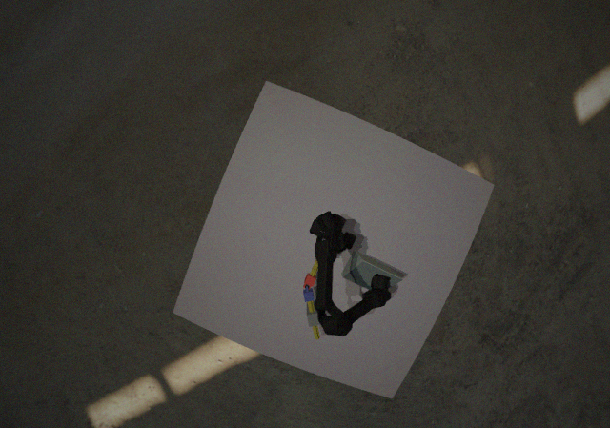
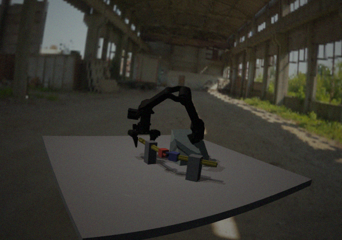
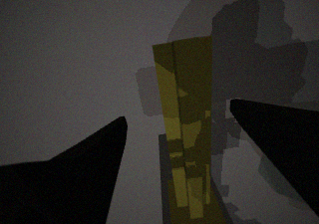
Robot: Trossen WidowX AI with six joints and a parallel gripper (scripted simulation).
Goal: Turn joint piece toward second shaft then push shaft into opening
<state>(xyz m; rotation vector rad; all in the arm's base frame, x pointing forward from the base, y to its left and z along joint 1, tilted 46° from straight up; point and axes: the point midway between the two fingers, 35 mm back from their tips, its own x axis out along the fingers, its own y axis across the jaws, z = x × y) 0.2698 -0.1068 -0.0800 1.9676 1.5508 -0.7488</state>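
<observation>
the gripper hangs over the far end of the yellow second shaft, its jaws spread wide with one finger on each side of the shaft and a gap showing on both sides, so it grips nothing. in the wrist view the two dark fingers stand well apart, and the second shaft runs up the middle between them without touching either. the shaft passes through a grey block just in front of the gripper. beyond that block sits the red piece, right against the blue piece, and from there another yellow shaft carries on through a second grey block nearer the viewer. in the exterior view the two shafts lie at a clear angle to each other. whether the second shaft's tip is fully seated in the opening cannot be told. from the top view the red piece and blue piece lie side by side beside the black arm, which hides part of the shafts. everything stands on a pale mat, and the arm's base sits on a pale green mount behind the shafts.
</observation>
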